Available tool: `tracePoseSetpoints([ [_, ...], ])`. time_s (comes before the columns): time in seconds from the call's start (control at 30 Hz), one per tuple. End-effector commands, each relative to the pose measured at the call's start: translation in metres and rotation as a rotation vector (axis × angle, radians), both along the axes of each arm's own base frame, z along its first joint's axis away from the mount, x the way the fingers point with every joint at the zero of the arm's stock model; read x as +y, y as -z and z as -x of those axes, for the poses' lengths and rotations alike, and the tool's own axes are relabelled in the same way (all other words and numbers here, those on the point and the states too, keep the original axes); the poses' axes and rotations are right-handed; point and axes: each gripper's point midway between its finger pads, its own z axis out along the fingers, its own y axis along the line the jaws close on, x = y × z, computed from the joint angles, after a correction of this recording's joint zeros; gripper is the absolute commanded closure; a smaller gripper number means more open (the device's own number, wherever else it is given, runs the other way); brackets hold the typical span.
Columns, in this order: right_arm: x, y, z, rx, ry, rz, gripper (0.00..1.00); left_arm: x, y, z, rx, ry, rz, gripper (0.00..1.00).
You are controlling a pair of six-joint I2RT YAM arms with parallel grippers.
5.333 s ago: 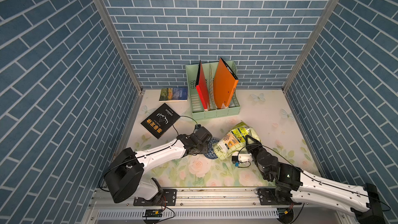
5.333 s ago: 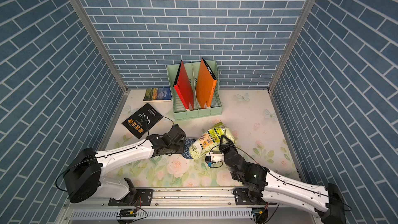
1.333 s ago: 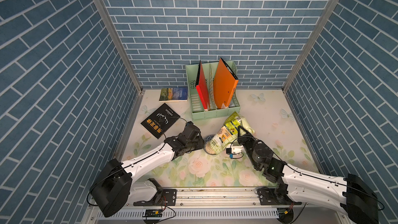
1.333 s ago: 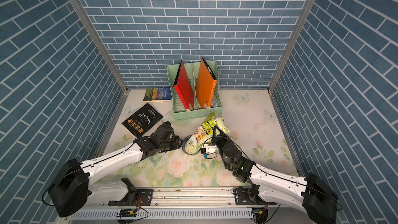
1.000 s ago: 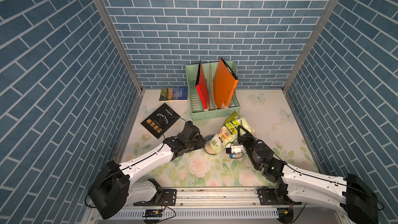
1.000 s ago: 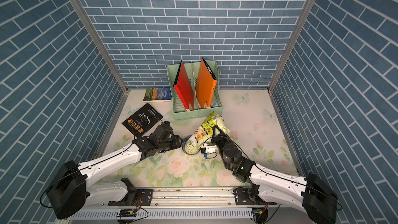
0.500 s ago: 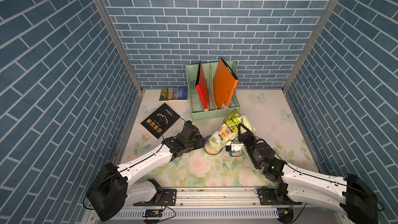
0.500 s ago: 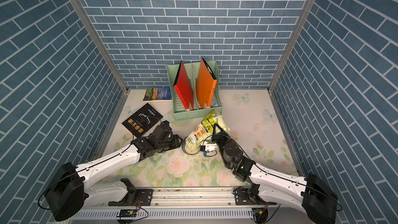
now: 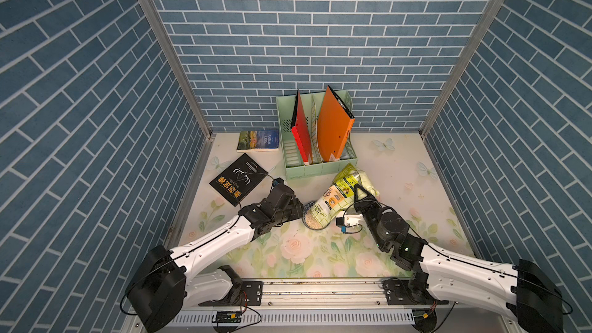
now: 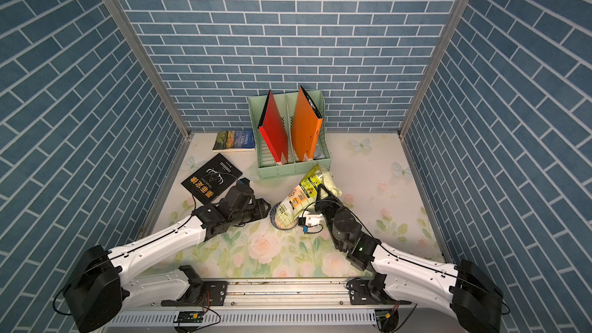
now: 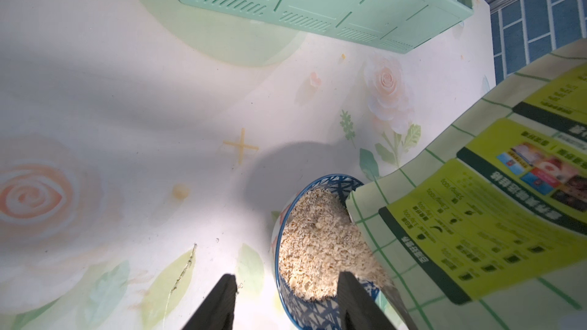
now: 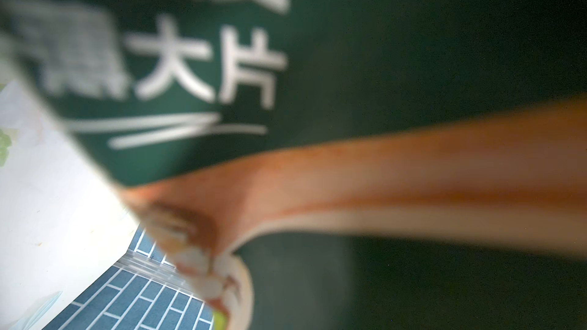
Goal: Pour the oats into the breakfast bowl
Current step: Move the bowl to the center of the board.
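**Lighting and picture quality, four views: bright and even, with one view out of focus.**

Both top views are sharp and evenly lit. The brick walls (image 9: 96, 91) splay outward at the frame edges, and soft shadows lie under the arms beside the breakfast bowl (image 9: 306, 219). In the left wrist view the table (image 11: 127, 106) glares near-white just beside the bowl. A round grey shadow falls from the bowl toward the file rack (image 11: 317, 4). The oats (image 11: 317, 242) are crisp; the pouch (image 11: 476, 211) over the bowl is slightly soft. In the right wrist view the pouch fills the frame, dark and heavily blurred, and the table strip beside it is washed out.
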Motion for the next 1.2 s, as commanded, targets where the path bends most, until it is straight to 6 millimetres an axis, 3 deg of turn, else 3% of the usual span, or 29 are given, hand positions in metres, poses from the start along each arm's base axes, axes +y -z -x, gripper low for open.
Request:
tracePoseSetpoints([
  [0.0,-0.003,-0.055,0.003,-0.108,-0.004,-0.143,1.00,0.007,0.004,0.000,0.003,-0.025,-0.010,0.43],
  [0.07,-0.006,-0.072,0.006,-0.148,-0.011,-0.220,1.00,0.008,0.004,0.000,0.000,-0.030,-0.010,0.42],
  [0.13,-0.002,-0.050,0.003,-0.096,-0.004,-0.129,1.00,0.008,0.004,0.000,0.000,-0.031,-0.007,0.42],
  [0.17,-0.001,-0.051,0.003,-0.100,-0.007,-0.133,1.00,0.008,0.003,0.000,-0.001,-0.031,-0.006,0.42],
  [0.23,-0.002,-0.071,0.004,-0.150,-0.011,-0.199,1.00,0.007,0.002,-0.001,-0.001,-0.032,-0.006,0.42],
  [0.27,0.000,-0.072,0.005,-0.147,-0.018,-0.200,1.00,0.008,0.003,-0.001,0.001,-0.032,-0.008,0.42],
  [0.33,0.005,-0.051,0.002,-0.099,-0.020,-0.118,1.00,0.007,0.002,-0.001,-0.002,-0.031,-0.006,0.41],
  [0.43,0.002,-0.070,0.005,-0.150,-0.027,-0.210,1.00,0.008,0.003,-0.001,-0.001,-0.034,-0.005,0.41],
  [0.5,0.006,-0.054,0.002,-0.107,-0.024,-0.137,1.00,0.007,0.003,-0.001,0.000,-0.033,0.001,0.41],
  [0.6,0.003,-0.076,0.004,-0.159,-0.019,-0.217,1.00,0.007,0.004,0.000,0.002,-0.030,-0.001,0.41],
  [0.67,0.009,-0.057,0.001,-0.112,-0.024,-0.144,1.00,0.006,0.005,0.000,0.005,-0.028,0.001,0.41],
  [0.8,0.004,-0.084,0.002,-0.171,-0.020,-0.244,1.00,0.006,0.005,-0.001,0.004,-0.026,-0.002,0.41],
  [0.87,0.008,-0.061,-0.001,-0.123,-0.016,-0.146,1.00,0.005,0.003,-0.001,0.000,-0.025,0.002,0.41],
  [0.97,0.002,-0.086,0.003,-0.180,-0.020,-0.257,1.00,0.005,0.003,-0.001,-0.002,-0.026,-0.001,0.41],
  [1.0,0.004,-0.084,0.003,-0.167,-0.024,-0.253,1.00,0.005,0.003,-0.001,0.000,-0.027,0.001,0.41],
  [1.07,0.008,-0.052,-0.002,-0.104,-0.010,-0.115,1.00,0.005,0.002,-0.001,-0.004,-0.024,0.007,0.41],
  [1.17,0.005,-0.071,0.000,-0.154,-0.009,-0.199,1.00,0.006,0.003,-0.001,-0.003,-0.027,0.004,0.41],
])
